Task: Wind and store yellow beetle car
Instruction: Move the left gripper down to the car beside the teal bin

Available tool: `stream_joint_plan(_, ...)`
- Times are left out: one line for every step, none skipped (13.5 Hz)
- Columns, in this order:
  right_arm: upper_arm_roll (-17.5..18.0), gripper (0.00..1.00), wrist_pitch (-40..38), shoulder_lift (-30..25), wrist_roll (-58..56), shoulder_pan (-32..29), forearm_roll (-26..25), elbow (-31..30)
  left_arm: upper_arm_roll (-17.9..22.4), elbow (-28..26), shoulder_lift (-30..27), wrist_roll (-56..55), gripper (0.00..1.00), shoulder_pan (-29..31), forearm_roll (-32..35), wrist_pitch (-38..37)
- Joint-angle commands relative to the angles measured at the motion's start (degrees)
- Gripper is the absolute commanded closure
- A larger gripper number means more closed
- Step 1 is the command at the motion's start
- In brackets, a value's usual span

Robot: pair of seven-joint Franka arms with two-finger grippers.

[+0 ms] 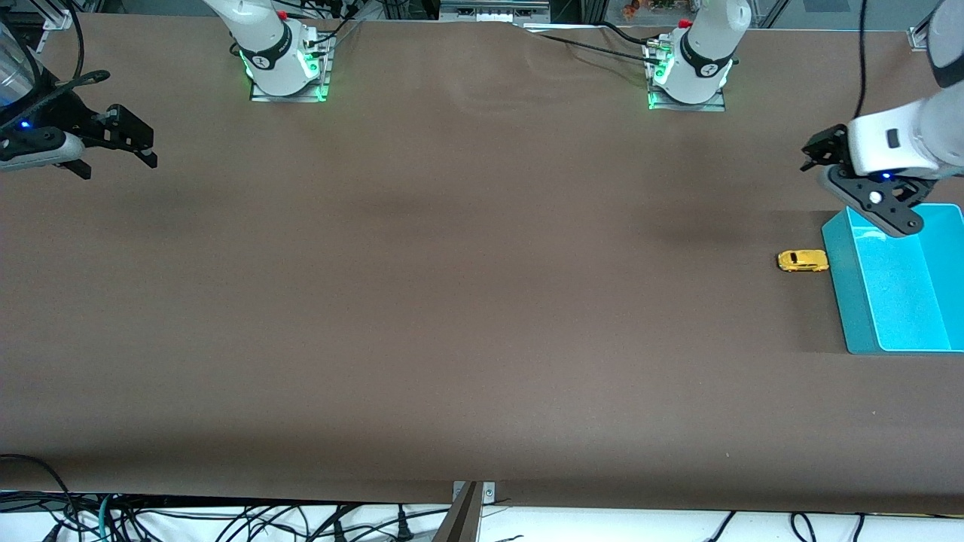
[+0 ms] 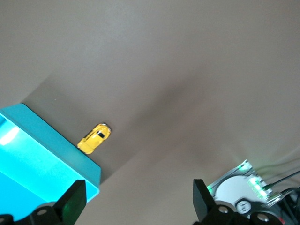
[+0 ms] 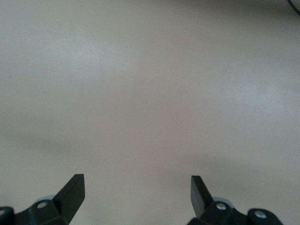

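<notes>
The yellow beetle car (image 1: 803, 260) (image 2: 94, 138) rests on the brown table, right beside the wall of a teal bin (image 1: 843, 286) (image 2: 42, 136), on the side toward the right arm's end. My left gripper (image 1: 858, 184) (image 2: 138, 197) hangs open and holds nothing. It is up over the bin's corner that lies closest to the robot bases, with the car below it and a little off to one side. My right gripper (image 1: 117, 154) (image 3: 137, 187) waits open over bare table at the right arm's end, with nothing between its fingers.
The teal bin is open-topped and holds nothing, standing at the left arm's end of the table. Both arm bases (image 1: 286, 71) (image 1: 687, 79) stand along the table's edge farthest from the front camera. Cables lie past the table's near edge.
</notes>
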Motion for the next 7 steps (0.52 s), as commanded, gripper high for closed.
stream_joint_plan(-0.6,0.0,-0.9,-1.3,1.0,0.8,-0.3,-0.7,-0.3,-0.3,0.9,11.4,0.0,3.5,1.0,1.7)
stream_joint_plan(-0.6,0.0,-0.8,-1.2,1.0,0.9,-0.3,-0.6,-0.3,-1.5,1.0,16.2,0.0,4.7,1.1,2.5)
stream_joint_plan(-0.6,0.0,-0.8,-1.1,1.3,0.8,-0.2,-0.8,-0.3,-3.9,1.2,20.8,0.0,5.4,2.6,5.1)
stream_joint_plan(-0.5,0.0,-0.9,-1.0,1.2,0.9,-0.2,-0.7,-0.3,-6.6,1.2,24.7,0.0,5.7,4.4,8.7)
stream_joint_plan(-0.4,0.0,-0.8,-1.0,1.3,1.0,-0.1,-0.6,-0.3,-8.8,1.2,26.8,0.0,6.0,4.9,12.1)
stream_joint_plan(-0.1,0.0,-0.8,-1.0,1.5,1.0,-0.1,-0.6,-0.3,-11.6,1.3,28.4,0.0,6.6,5.2,15.5)
stream_joint_plan(0.0,0.0,-0.8,-0.9,1.5,1.0,-0.1,-0.6,-0.3,-15.1,1.3,31.4,0.0,7.7,5.2,20.0)
